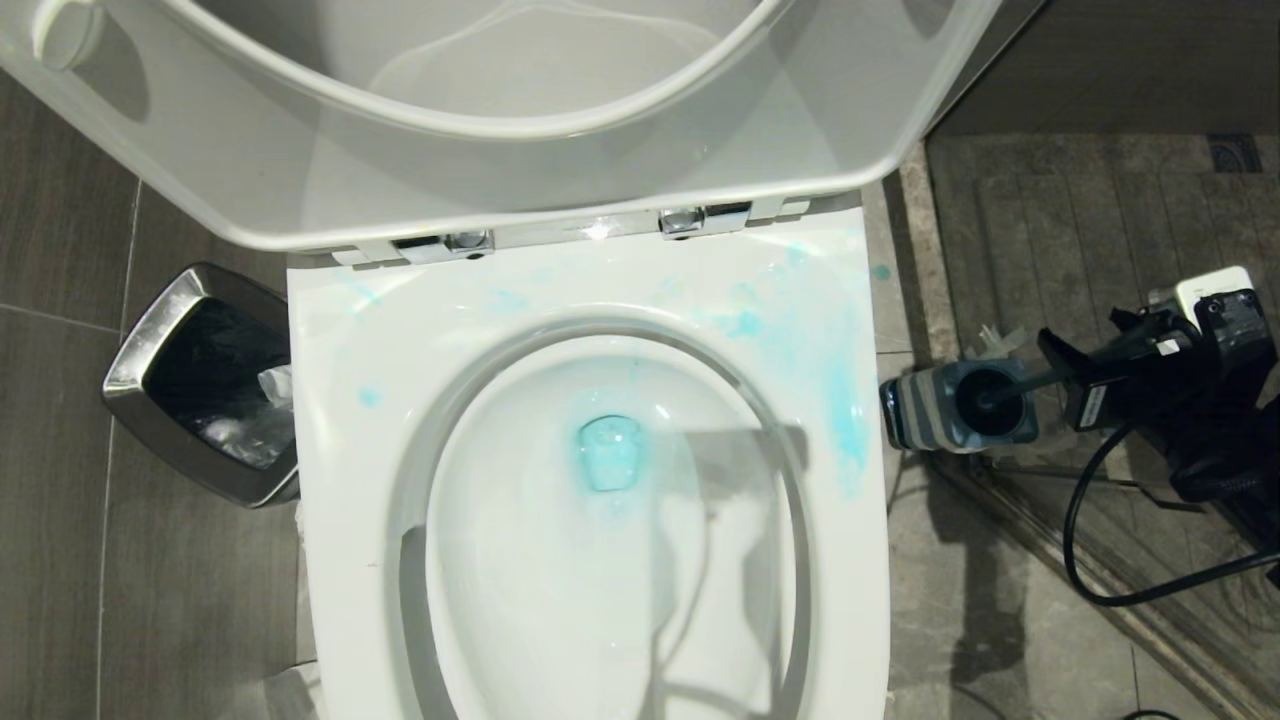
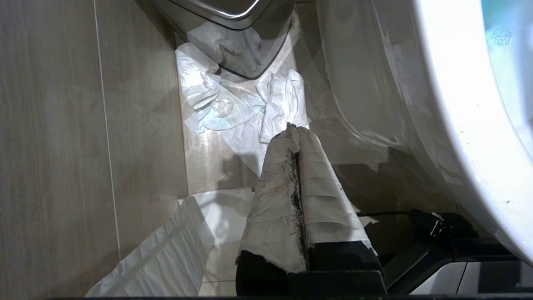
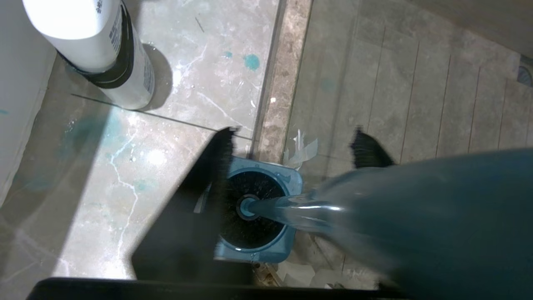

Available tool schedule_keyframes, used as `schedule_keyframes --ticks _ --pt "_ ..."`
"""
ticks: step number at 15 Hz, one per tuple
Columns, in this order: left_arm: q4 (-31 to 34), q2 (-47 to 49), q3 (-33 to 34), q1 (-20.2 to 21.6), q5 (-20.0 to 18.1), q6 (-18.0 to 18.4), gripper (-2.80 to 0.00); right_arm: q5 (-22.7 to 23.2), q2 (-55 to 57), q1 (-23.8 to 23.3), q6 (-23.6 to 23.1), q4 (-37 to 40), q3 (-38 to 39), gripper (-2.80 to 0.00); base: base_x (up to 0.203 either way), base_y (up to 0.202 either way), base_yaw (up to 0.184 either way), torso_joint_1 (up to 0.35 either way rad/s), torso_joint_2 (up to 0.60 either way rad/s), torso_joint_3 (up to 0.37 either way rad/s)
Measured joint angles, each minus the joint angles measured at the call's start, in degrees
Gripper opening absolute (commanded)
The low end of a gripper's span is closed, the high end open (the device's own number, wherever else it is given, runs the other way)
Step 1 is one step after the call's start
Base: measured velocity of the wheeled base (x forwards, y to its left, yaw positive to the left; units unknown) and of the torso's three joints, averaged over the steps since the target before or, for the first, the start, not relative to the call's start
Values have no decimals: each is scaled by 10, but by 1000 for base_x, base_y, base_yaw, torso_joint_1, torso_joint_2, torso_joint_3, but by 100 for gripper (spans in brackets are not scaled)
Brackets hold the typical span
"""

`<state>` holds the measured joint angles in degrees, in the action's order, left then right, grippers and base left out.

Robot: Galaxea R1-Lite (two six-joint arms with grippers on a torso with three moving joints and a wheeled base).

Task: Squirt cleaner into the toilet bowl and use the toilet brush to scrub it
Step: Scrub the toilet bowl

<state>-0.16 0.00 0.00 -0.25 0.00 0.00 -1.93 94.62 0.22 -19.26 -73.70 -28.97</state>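
Observation:
The toilet bowl [image 1: 560, 580] is open below me, with blue cleaner pooled at its drain [image 1: 608, 452] and smeared over the rim [image 1: 840, 400]. The toilet brush [image 1: 985, 400] stands in its blue-grey holder [image 1: 920, 415] on the floor to the right. My right gripper [image 1: 1075, 385] is at its handle. In the right wrist view the gripper [image 3: 291, 137] is open astride the handle [image 3: 374, 200], above the black bristle head [image 3: 233, 225]. The cleaner [image 3: 83, 41] stands upright on the floor by the toilet base. My left gripper [image 2: 293, 131] is shut and empty, low beside the toilet.
A silver-rimmed waste bin [image 1: 190, 380] sits left of the toilet, with crumpled tissue [image 2: 233, 104] on the floor beside it. The seat and lid [image 1: 500, 180] are raised. A stone threshold [image 1: 1050, 540] and a black cable [image 1: 1075, 520] lie right of the holder.

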Motion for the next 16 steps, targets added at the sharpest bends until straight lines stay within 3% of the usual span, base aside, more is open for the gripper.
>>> schedule_keyframes --ticks 16 --pt "0 0 0 0 0 0 -280 -18 -53 0 -24 -23 35 -280 0 0 0 0 0 0"
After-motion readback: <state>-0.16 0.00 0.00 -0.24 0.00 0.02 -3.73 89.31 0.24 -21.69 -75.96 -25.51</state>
